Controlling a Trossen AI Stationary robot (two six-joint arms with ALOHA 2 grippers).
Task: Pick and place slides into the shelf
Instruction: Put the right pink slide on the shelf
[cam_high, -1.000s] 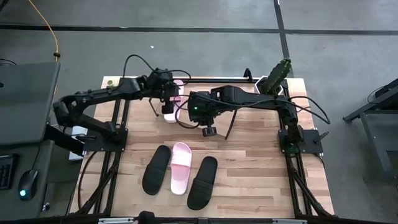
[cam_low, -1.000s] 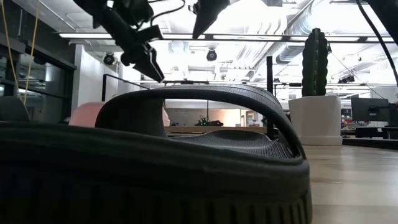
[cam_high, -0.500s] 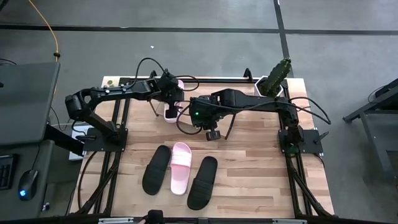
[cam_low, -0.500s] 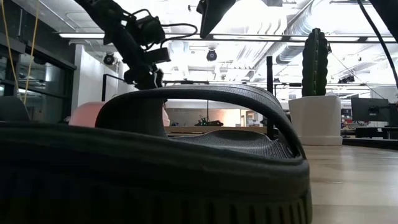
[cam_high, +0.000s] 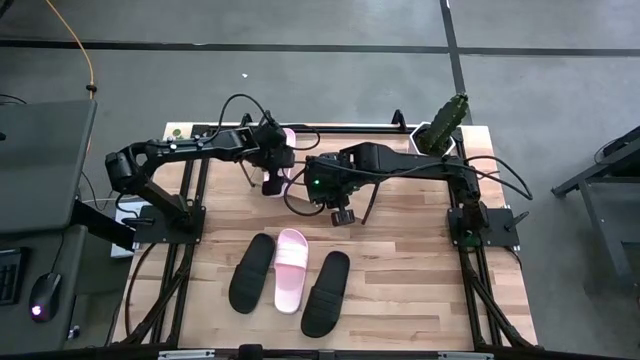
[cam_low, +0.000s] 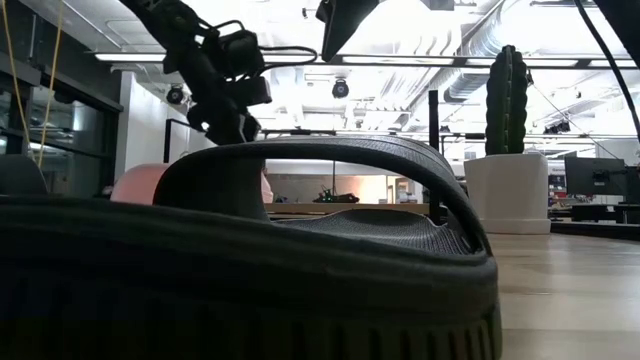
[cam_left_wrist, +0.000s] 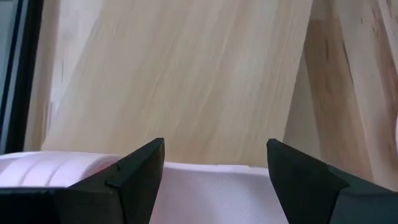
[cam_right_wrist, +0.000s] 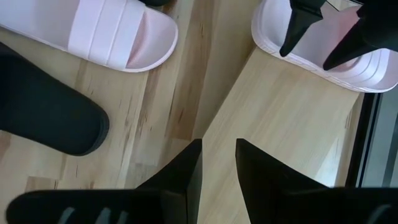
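1. Left gripper (cam_high: 273, 180) hangs spread wide over the pale pink broad-strapped slide (cam_right_wrist: 323, 59) resting on the slanted light wooden shelf (cam_right_wrist: 280, 143) — nothing held.
2. Right gripper (cam_high: 342, 214), fingers narrowly parted and empty, waits beside it.
3. Best to lift straight off — nudging could slide the sandal down the board.
4. Three slides (cam_high: 290, 270) remain on the wooden surface (cam_high: 420, 270).

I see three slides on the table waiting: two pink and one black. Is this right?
Not quite. The high view shows two black slides and one pink slide between them on the table. The other pink slide is on the shelf.
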